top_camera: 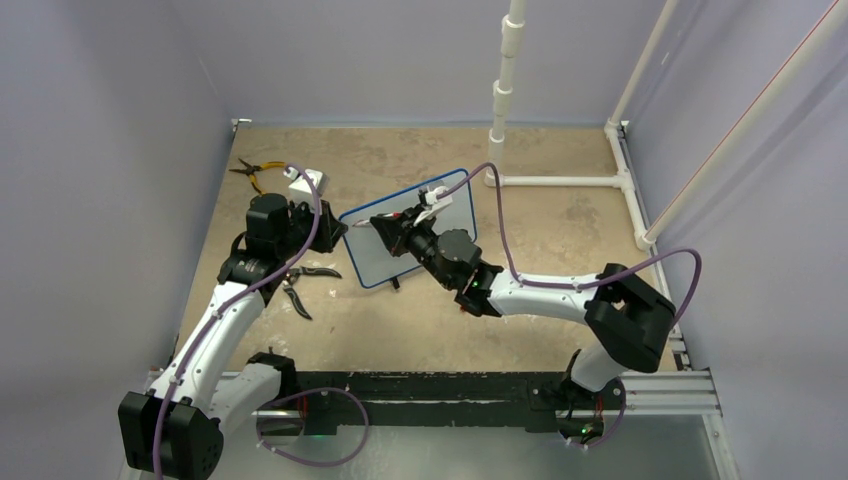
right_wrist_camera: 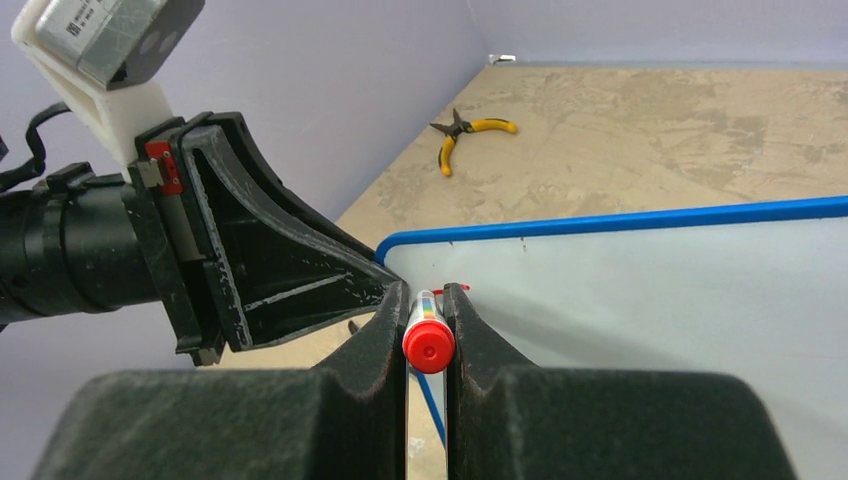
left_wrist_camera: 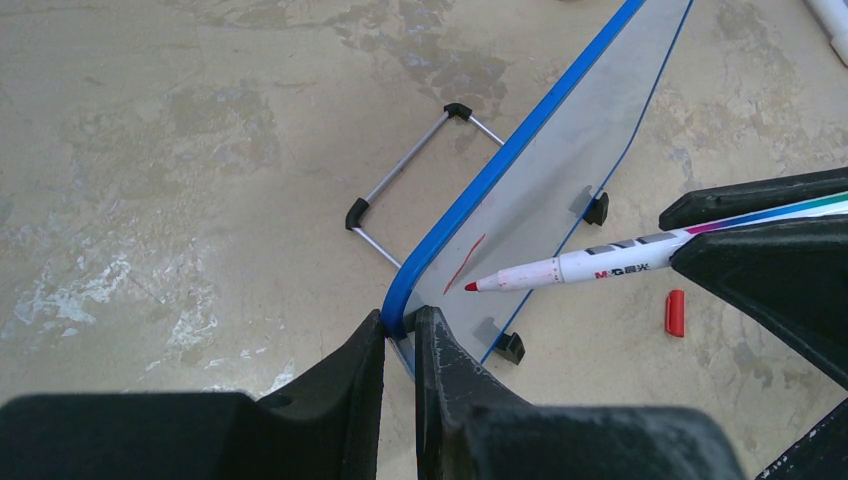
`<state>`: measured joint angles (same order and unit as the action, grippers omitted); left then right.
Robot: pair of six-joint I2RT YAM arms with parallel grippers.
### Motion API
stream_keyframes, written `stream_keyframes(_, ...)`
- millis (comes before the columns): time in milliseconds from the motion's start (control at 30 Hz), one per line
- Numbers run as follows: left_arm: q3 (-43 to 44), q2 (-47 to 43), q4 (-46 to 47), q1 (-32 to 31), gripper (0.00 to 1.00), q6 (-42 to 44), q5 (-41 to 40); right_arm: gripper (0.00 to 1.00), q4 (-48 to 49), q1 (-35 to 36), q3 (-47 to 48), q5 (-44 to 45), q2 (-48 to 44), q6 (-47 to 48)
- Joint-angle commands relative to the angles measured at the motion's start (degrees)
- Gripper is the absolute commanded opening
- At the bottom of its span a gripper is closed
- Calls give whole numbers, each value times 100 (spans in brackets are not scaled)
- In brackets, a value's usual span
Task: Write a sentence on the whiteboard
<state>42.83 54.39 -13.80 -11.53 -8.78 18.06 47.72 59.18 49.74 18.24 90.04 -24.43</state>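
- So, left gripper [left_wrist_camera: 400,328] clenched on board [left_wrist_camera: 560,170] corner; board propped tilted, mid worktop [left_wrist_camera: 150,150].
- Right gripper [right_wrist_camera: 427,300] grasping marker [left_wrist_camera: 580,265], tip near one short red stroke [left_wrist_camera: 465,262] on board.
- I'd press lightly, brace the board firmly with left, and write small even strokes.

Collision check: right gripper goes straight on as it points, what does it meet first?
The whiteboard, through the marker the right gripper holds; its tip looks on or almost on the board.

Lab booth: plain walls [top_camera: 400,60], PVC pipes [top_camera: 505,70]
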Motion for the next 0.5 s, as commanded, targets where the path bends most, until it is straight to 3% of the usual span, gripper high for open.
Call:
stream_keyframes(0, 24, 28, 163, 43, 0, 113, 55, 0, 194, -3, 336, -13, 61, 120)
stream_keyframes(467, 36, 24, 167, 46, 0, 120, 61, 0, 15, -3, 283, 77, 175, -7)
